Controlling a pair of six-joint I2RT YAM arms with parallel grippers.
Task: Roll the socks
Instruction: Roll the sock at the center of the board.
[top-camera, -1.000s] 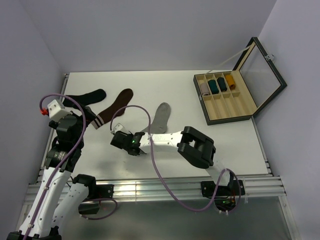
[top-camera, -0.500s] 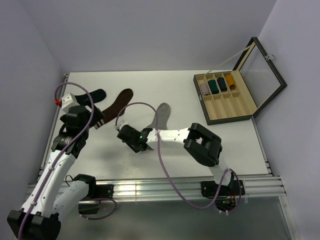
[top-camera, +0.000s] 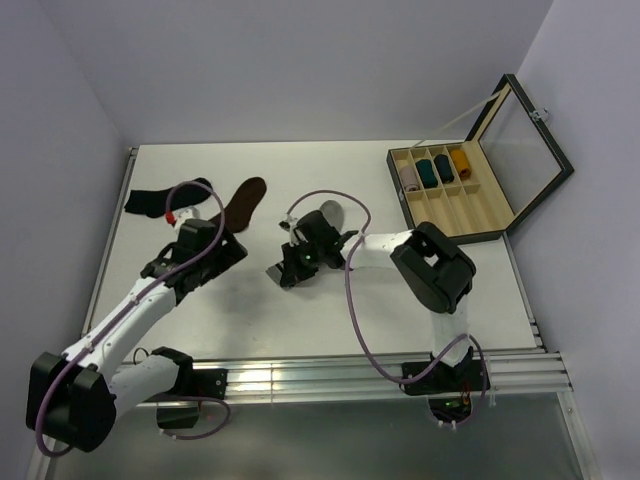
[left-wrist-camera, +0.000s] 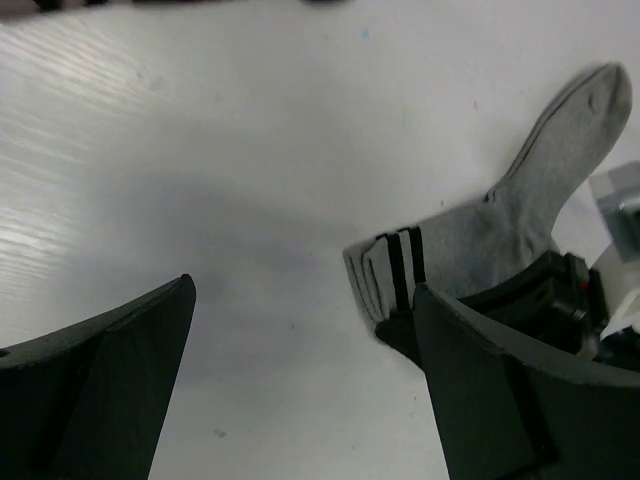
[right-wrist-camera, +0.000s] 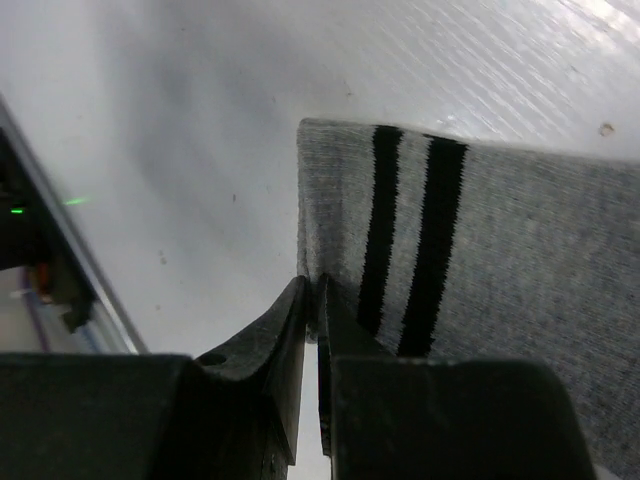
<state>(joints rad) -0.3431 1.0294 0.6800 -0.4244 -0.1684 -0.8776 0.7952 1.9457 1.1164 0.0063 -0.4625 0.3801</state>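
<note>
Grey sock (left-wrist-camera: 520, 190): lying mid-surface (top-camera: 450, 290), dark-striped cuff toward the arms. Right fingers (right-wrist-camera: 285, 335): closed, pinching the cuff's edge. Left fingers (left-wrist-camera: 110, 370): spread wide, holding nothing, above the surface near the cuff.

at the back left of the table (top-camera: 300, 320): the leftmost sock (top-camera: 160, 197), with the second sock (top-camera: 243, 200) just to its right. mid-table, right of both: the centre sock (top-camera: 330, 212), toe toward the back, cuff toward the front left and pinched in the right gripper (top-camera: 288, 272), the left gripper (top-camera: 222, 250) near it on the left, not touching. at the right side: the case (top-camera: 465, 218), lid (top-camera: 525, 150) up on its right, four rolls (top-camera: 432, 170) in its back compartments.
</note>
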